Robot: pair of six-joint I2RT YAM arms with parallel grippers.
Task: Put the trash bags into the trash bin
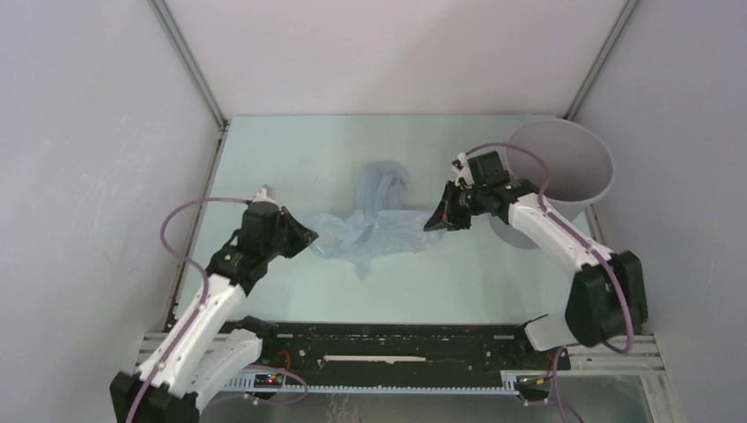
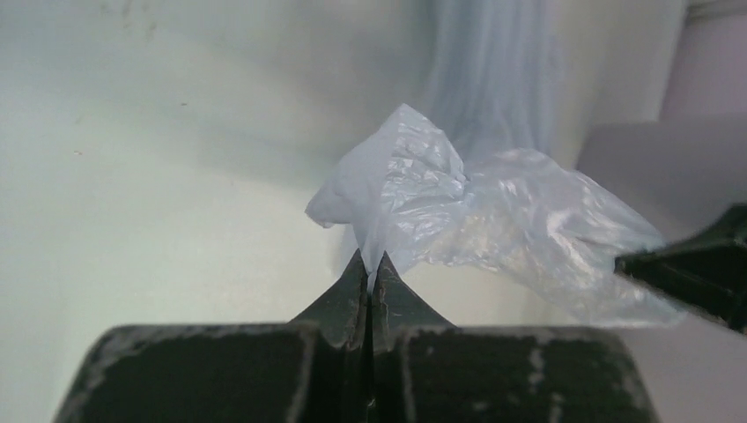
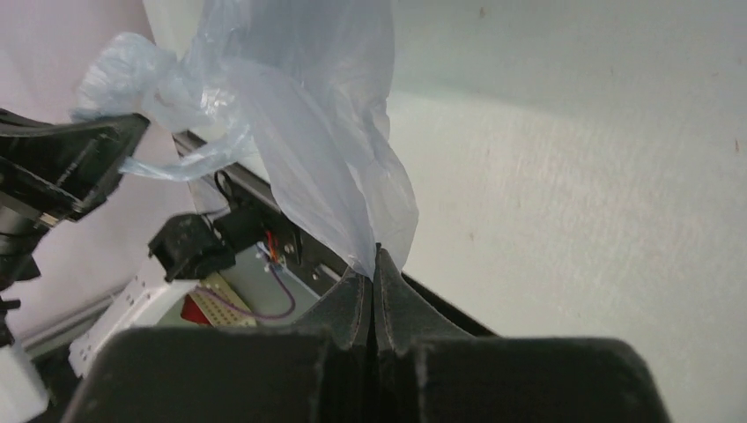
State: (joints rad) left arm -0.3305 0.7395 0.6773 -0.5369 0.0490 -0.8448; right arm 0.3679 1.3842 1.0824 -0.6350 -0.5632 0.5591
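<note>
**Thin film pinched at two small points, bin well off to the right**

The left gripper is closed on a small fold of the trash bag, its jaws pressed together with only a sliver of film between them. The right gripper is clamped on the opposite end in the same way. The bag hangs slack between them, low over the worktop near its middle. The trash bin sits at the far right, just behind the right arm.

Both holds look shallow, so pulling the grippers apart could slip or tear the film. The bag looks larger than the bin mouth, so loose folds may drape over the rim, and a dragging bag or the right arm could knock the bin.
</note>
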